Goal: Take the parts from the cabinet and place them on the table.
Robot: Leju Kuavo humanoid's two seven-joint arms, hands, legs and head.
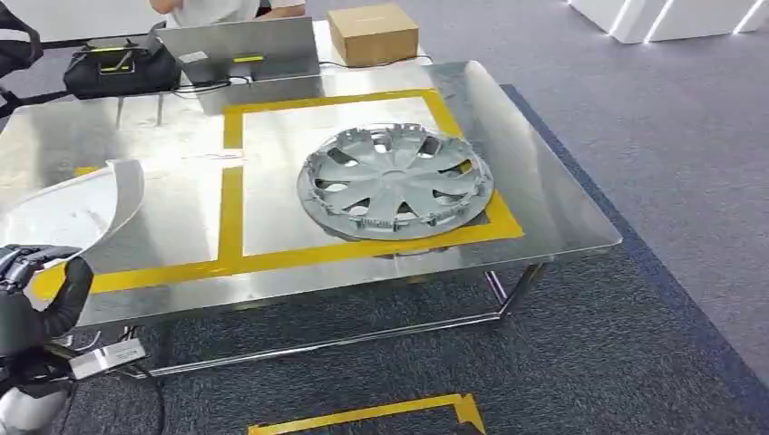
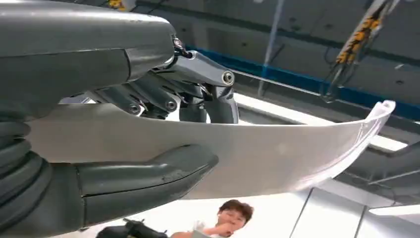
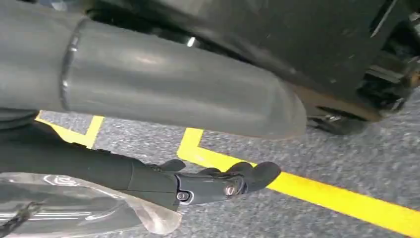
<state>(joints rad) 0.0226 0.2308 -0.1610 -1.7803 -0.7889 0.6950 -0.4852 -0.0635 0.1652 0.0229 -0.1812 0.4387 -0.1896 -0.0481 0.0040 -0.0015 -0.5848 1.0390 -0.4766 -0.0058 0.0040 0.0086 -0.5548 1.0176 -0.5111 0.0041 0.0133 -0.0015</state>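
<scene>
2 parts: hubcap [image 1: 395, 182], curved panel [image 1: 77, 210].

Three cameras: head high, two at your wrists.
Your head view looks down across the table [image 1: 544, 208]; left wrist shares its white curved panel [image 2: 277, 153] close up; right wrist faces the floor [image 3: 297, 218].
</scene>
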